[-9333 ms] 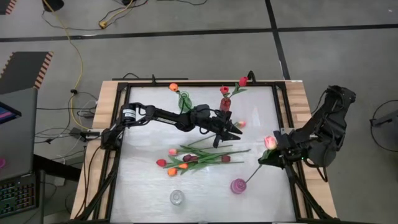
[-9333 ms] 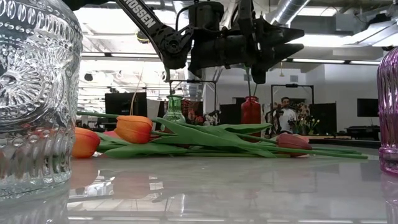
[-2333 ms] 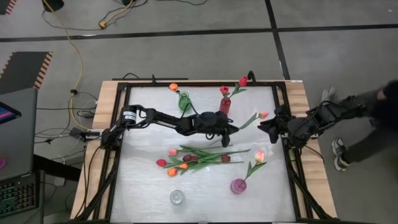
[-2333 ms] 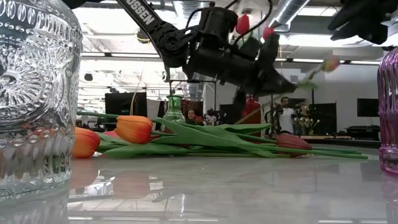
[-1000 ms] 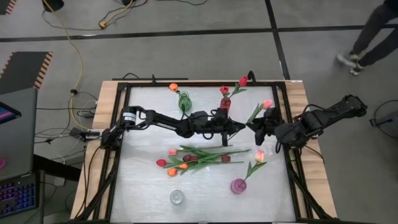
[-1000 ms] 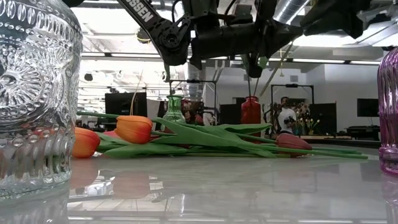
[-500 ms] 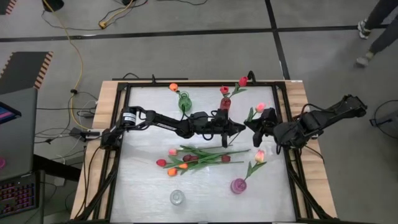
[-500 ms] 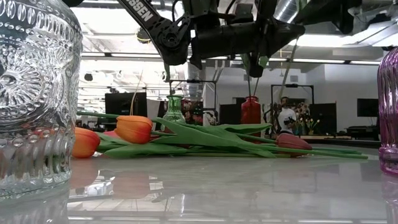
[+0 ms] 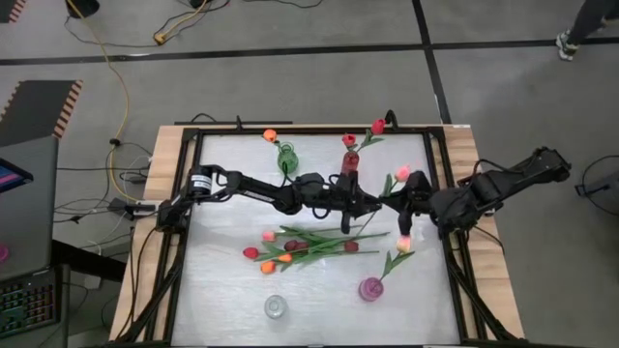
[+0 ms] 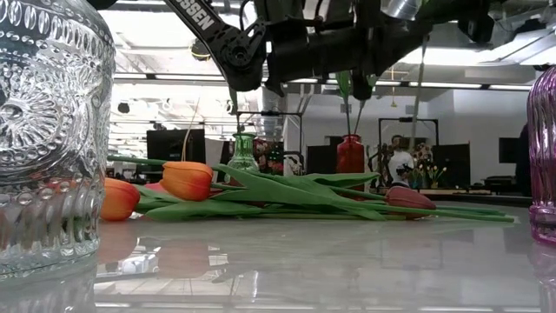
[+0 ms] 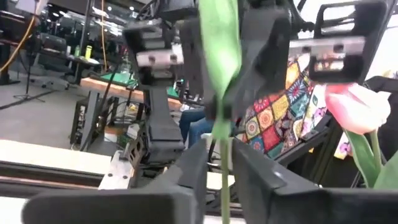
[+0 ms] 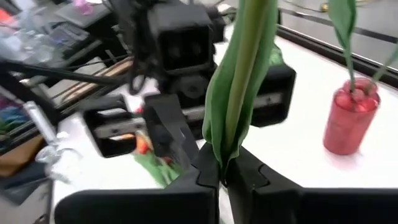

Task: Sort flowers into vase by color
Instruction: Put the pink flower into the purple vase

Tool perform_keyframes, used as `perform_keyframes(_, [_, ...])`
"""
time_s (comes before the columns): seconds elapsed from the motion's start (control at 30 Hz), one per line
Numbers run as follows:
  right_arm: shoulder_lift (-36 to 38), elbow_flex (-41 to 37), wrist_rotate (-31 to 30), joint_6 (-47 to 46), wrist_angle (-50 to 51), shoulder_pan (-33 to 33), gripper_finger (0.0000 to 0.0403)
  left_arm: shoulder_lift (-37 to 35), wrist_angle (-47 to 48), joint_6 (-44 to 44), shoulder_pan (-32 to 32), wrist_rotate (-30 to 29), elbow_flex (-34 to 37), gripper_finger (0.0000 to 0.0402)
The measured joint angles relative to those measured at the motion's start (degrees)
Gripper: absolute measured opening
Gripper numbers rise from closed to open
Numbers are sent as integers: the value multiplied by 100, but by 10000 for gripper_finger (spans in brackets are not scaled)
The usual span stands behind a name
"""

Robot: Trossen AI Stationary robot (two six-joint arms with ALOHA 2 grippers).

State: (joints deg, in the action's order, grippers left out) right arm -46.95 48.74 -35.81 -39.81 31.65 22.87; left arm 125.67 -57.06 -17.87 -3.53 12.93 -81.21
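A pink tulip [image 9: 403,172] is up in the air over the table's far right part, between my two grippers. My right gripper [image 9: 395,196] comes in from the right and is shut on its stem. My left gripper [image 9: 374,206] reaches in from the left and is open. Its fingers [image 11: 186,177] stand on either side of the thin lower stem [image 11: 224,186] with a gap showing. Several tulips [image 9: 309,244] lie in a pile at mid-table. The purple vase [image 9: 370,288] holds another pink tulip [image 9: 403,242]. My right gripper pinches the pink tulip's stem, where a green leaf wraps it [image 12: 225,149], between its two fingers. The fingers come from the table's right, slanting a little down, and lie across the stem. The tulip stands nearly upright, head up, lifted clear of the table.
A green vase [image 9: 287,158] with an orange tulip and a red vase [image 9: 350,160] with red tulips stand at the far edge, close behind the grippers. A clear glass vase [image 9: 276,306] stands near the front edge. A black frame [image 9: 445,193] borders the table.
The pink tulip has swung more upright, its head shifting a little toward the table's right and far side. My right gripper has turned at the wrist and taken hold of the stem next to my left gripper, which has stayed in place.
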Motion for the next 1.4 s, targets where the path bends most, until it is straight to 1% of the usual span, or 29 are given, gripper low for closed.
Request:
perform_keyframes(0.17, [82, 362, 280, 400, 3, 46, 36, -3, 83, 5, 3, 78, -2, 128])
perform_keyframes(0.33, [89, 926, 362, 557, 317, 307, 39, -3, 210, 54, 4, 220, -2, 156])
perform_keyframes(0.5, [82, 1340, 428, 556, 475, 738, 38, -4, 323, 125, 4, 225, 0, 160])
perform_keyframes(0.67, [84, 1569, 444, 553, 459, 1283, 38, -2, 420, 224, 4, 236, 0, 160])
perform_keyframes(0.87, [79, 1674, 446, 721, -4, 1808, 38, -2, 550, 264, 1, 238, 2, 160])
perform_keyframes(1.13, [78, 1682, 461, 715, -561, 2187, 38, -2, 683, 267, -7, 221, 2, 160])
perform_keyframes(1.27, [74, 1684, 453, 715, -573, 2288, 38, -2, 908, 295, -4, 224, 4, 160])
perform_keyframes(1.4, [-29, 1684, 448, 677, -570, 2334, 39, -2, 1085, 507, 0, 227, 4, 160])
